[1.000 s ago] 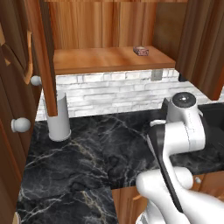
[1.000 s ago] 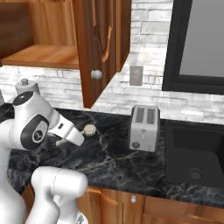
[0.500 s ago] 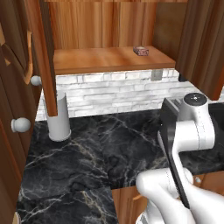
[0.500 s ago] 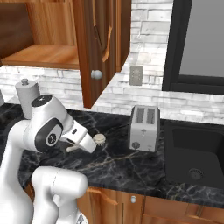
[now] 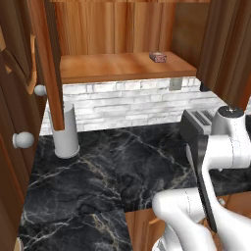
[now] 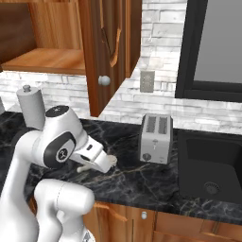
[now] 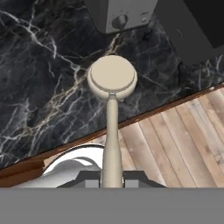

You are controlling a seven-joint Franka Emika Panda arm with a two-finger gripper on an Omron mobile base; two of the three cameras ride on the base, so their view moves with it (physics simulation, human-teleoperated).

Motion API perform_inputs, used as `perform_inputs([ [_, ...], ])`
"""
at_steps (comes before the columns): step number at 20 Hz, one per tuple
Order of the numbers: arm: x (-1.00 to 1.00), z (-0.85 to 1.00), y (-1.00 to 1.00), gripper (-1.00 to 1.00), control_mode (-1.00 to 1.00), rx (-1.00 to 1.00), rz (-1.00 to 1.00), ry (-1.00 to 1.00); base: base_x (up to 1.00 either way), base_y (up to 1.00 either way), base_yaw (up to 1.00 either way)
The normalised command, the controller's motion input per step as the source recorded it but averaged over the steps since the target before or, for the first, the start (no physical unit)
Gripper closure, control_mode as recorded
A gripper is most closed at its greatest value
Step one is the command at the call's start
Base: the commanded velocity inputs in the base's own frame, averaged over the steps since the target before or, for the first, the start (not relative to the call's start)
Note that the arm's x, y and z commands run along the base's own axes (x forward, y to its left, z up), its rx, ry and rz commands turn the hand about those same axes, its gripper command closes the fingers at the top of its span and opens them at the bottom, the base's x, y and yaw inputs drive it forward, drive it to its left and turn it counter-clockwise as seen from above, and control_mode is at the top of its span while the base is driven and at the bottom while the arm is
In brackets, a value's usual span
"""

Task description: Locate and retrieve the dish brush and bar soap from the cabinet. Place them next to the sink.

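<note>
My gripper [image 7: 112, 180] is shut on the thin handle of the cream dish brush [image 7: 112, 78]. The brush's round head hangs over the black marble counter [image 7: 39, 65] near its front edge. In the right base view the gripper [image 6: 98, 162] holds the dish brush [image 6: 111, 160] left of the silver toaster [image 6: 156, 138], and the dark sink [image 6: 212, 163] lies beyond it to the right. The reddish bar soap [image 5: 158, 57] lies at the right end of the shelf in the open cabinet [image 5: 117, 66], far above and behind the gripper.
A grey canister [image 5: 66, 132] stands at the counter's back left. An open cabinet door [image 6: 106, 47] with a round knob [image 6: 104, 81] hangs above the counter. The toaster [image 7: 120, 15] and the sink corner [image 7: 197, 26] lie just beyond the brush head. Wooden floor [image 7: 183, 144] shows below the counter edge.
The arm has swung right and down with the brush in the gripper. The brush is now nearer the toaster and the counter's front edge. The soap has not moved.
</note>
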Motion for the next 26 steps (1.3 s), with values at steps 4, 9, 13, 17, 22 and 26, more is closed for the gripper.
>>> perform_inputs([
  [4,-0.17,-0.24,-0.30,1.00,-1.00,0.00,0.16,-0.05,0.00,0.00,0.00],
  [9,-0.12,-0.23,-0.32,1.00,-1.00,0.00,0.17,-0.08,0.00,0.00,0.00],
  [13,-0.05,-0.22,-0.30,1.00,-1.00,0.02,0.20,-0.04,0.00,0.00,0.00],
  [17,0.00,-0.11,-0.36,1.00,-1.00,0.03,0.15,-0.02,0.00,0.00,0.00],
  [22,0.14,-0.01,-0.42,1.00,-1.00,0.01,0.09,0.00,0.00,0.00,0.00],
  [26,0.38,0.00,-0.35,1.00,-1.00,0.00,0.11,0.00,0.00,0.00,0.00],
])
